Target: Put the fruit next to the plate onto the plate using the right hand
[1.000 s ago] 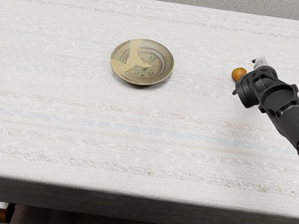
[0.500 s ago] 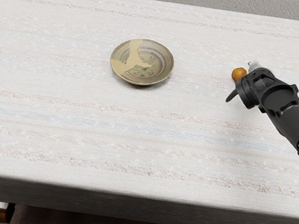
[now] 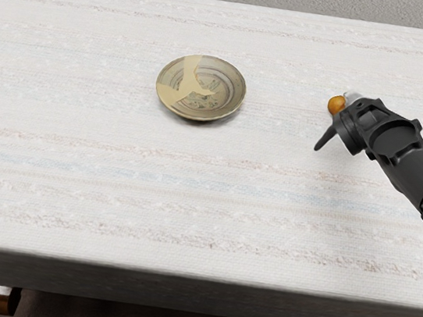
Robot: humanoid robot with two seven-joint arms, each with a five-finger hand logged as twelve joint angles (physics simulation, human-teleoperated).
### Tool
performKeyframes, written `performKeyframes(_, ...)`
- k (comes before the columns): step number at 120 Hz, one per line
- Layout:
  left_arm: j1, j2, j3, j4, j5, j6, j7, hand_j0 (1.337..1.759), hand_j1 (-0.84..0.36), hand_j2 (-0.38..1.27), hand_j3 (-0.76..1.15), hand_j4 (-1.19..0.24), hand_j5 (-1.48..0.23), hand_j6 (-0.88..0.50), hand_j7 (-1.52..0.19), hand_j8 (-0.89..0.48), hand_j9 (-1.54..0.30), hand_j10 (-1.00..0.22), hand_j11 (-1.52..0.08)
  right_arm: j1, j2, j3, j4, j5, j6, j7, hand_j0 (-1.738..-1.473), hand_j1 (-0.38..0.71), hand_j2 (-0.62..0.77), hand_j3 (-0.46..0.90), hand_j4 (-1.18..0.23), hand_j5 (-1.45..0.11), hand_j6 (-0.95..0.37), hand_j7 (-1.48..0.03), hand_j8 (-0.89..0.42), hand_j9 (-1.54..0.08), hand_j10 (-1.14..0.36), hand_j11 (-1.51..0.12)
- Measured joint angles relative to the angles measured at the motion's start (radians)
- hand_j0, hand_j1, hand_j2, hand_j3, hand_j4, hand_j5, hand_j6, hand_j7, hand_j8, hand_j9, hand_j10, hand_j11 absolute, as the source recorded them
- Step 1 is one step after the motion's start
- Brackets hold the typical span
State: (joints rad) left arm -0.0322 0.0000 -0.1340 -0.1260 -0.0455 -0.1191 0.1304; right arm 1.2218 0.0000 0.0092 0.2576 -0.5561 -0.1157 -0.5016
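Observation:
A small orange fruit point(image 3: 334, 105) lies on the table well to the right of the plate point(image 3: 201, 87), a shallow beige and olive dish with nothing on it. My right hand point(image 3: 335, 121) has come in from the right edge and sits right against the fruit's right side, hiding part of it. The dark thumb point(image 3: 324, 138) sticks out down and to the left, away from the fruit. One pale fingertip point(image 3: 352, 94) shows just behind the fruit. The other fingers are hidden behind the black wrist. Nothing is held. The left arm is out of view.
The pale woven tabletop point(image 3: 192, 187) stretches between fruit and plate with nothing lying on it. Its front edge runs along the bottom of the view, with two wooden feet below it.
The right hand has edged left toward the fruit and covers more of it. Its thumb has swung out down and to the left. Fruit and plate have not moved.

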Motion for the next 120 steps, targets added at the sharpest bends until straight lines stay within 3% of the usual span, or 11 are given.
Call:
performKeyframes(34, 0.000, 0.000, 0.000, 0.000, 0.000, 0.000, 0.000, 1.658, 0.35, 0.00, 0.00, 0.00, 0.00, 0.00, 0.00, 0.00, 0.00, 0.00, 0.00, 0.006, 0.000, 0.002, 0.000, 0.000, 0.032, 0.002, -1.658, -0.26, -0.01, 0.00, -0.05, -0.10, -0.02, -0.10, -0.08, -0.10, -0.08, -0.10)
performKeyframes(74, 0.000, 0.000, 0.000, 0.000, 0.000, 0.000, 0.000, 1.658, 0.35, 0.00, 0.00, 0.00, 0.00, 0.00, 0.00, 0.00, 0.00, 0.00, 0.00, 0.007, 0.000, 0.002, 0.000, -0.006, 0.038, 0.002, -1.657, -0.07, -0.04, 0.00, -0.08, -0.30, -0.01, -0.31, -0.11, -0.30, -0.15, -0.30)
performKeyframes(99, 0.000, 0.000, 0.000, 0.000, 0.000, 0.000, 0.000, 1.658, 0.35, 0.00, 0.00, 0.00, 0.00, 0.00, 0.00, 0.00, 0.00, 0.00, 0.00, 0.008, 0.000, 0.000, -0.001, -0.008, 0.044, 0.001, -1.657, 0.05, -0.05, 0.00, -0.20, -0.42, -0.15, -0.44, -0.21, -0.42, -0.20, -0.43)
performKeyframes(120, 0.000, 0.000, 0.000, 0.000, 0.000, 0.000, 0.000, 1.658, 0.35, 0.00, 0.00, 0.00, 0.00, 0.00, 0.00, 0.00, 0.00, 0.00, 0.00, 0.008, 0.000, 0.000, 0.000, -0.006, 0.059, 0.001, -1.657, 0.14, -0.07, 0.00, -0.39, -0.52, -0.33, -0.54, -0.34, -0.52, -0.29, -0.53)
